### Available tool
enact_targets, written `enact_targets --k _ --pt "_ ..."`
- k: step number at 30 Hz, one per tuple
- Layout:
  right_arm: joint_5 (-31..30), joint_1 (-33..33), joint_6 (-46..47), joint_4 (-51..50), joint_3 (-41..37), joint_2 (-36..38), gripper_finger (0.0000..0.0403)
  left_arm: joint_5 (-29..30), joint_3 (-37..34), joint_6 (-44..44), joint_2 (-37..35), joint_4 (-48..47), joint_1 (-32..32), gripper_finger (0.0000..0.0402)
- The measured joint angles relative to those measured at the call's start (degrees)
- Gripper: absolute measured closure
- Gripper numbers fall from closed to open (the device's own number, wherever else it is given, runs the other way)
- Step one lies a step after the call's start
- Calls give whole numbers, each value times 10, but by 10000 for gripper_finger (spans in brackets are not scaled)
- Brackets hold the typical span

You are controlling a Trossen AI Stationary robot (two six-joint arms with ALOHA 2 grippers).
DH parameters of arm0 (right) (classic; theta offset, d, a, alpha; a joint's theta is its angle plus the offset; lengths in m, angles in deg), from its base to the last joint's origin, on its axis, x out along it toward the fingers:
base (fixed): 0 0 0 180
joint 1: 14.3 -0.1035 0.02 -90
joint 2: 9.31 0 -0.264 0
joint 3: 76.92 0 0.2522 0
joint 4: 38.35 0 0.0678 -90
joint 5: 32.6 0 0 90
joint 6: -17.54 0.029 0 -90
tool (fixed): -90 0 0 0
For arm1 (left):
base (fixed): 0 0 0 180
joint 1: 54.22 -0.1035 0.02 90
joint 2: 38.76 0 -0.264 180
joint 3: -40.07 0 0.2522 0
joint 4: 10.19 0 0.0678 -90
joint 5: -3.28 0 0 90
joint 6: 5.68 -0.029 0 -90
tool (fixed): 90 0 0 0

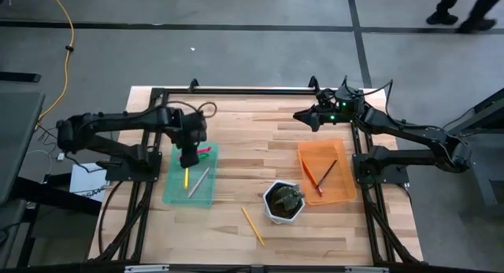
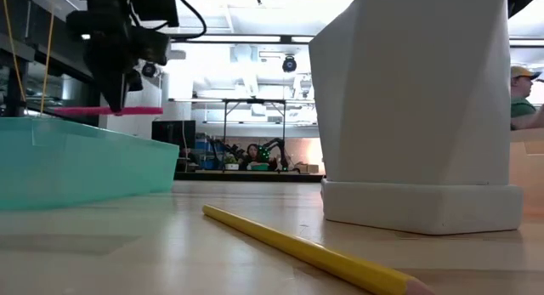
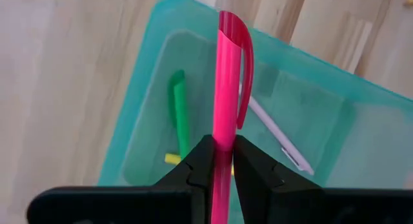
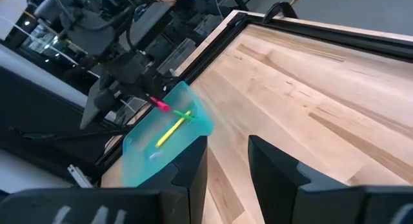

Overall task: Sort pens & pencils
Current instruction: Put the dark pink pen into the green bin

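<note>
While the left gripper [image 3: 221,161] hangs above the teal tray [image 1: 172,196] at the left centre of the high view, its two fingers are pinched tight on a pink pen [image 3: 226,88], which juts out level past the fingertips. From the low camera that pen [image 2: 106,110] shows as a thin horizontal bar above the tray wall [image 2: 76,163], at the upper left of the frame, not touching it. Inside the tray lie a green pen [image 3: 180,114], a yellow pen [image 1: 186,177] and a silver-grey pen [image 3: 274,133]; the green and yellow ones cross near the gripper's end of the tray, and the grey one lies apart from them, slanted.

At the right centre of the high view sits the orange tray [image 1: 309,151], holding an orange pencil [image 1: 310,178] and a dark red-brown pencil [image 1: 326,172] that cross each other. A yellow-orange pencil [image 1: 253,226] lies loose on the wooden table [image 1: 252,139] near the lower middle, just left of and below a white pot [image 1: 283,202]. In the low view this pencil [image 2: 314,254] runs diagonally across the foreground in front of the pot [image 2: 421,108].

The right gripper [image 4: 227,161] rests near the table's far edge, upper right of centre in the high view, above the orange tray, its fingers parted with nothing between them.
</note>
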Motion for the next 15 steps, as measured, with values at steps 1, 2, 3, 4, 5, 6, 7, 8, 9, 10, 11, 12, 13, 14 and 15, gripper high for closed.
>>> enact_targets --k 1,2,3,4,5,6,7,8,9,10,11,12,13,14,15 --pt "2 0 1 0 0 0 299 6 -3 13 0 0 10 366" --pt "5 0 1 0 0 0 299 11 -5 26 0 2 20 366" --pt "6 0 1 0 0 0 299 15 -8 41 0 4 28 365" --pt "8 0 1 0 0 0 299 17 -12 59 0 5 36 365" --pt "11 0 1 0 0 0 299 17 -16 75 0 6 43 365" --pt "14 0 1 0 0 0 299 17 -20 85 0 12 49 365" --pt "18 0 1 0 0 0 299 16 -25 96 0 18 56 365" --pt "20 0 1 0 0 0 299 16 -29 109 0 20 63 365" --pt "22 0 0 0 0 0 299 16 -33 123 0 21 69 365" --pt "25 0 0 0 0 0 299 16 -37 138 0 23 75 365" --pt "30 0 -1 0 0 0 299 16 -41 150 0 29 81 364" --pt "33 0 -1 0 0 0 299 16 -44 162 0 35 88 362" --pt "35 0 -1 0 0 0 299 17 -46 172 0 38 93 359" --pt "36 0 -1 0 0 0 299 17 -48 177 0 41 99 355" --pt "37 0 -1 0 0 0 299 19 -48 178 0 44 104 349"
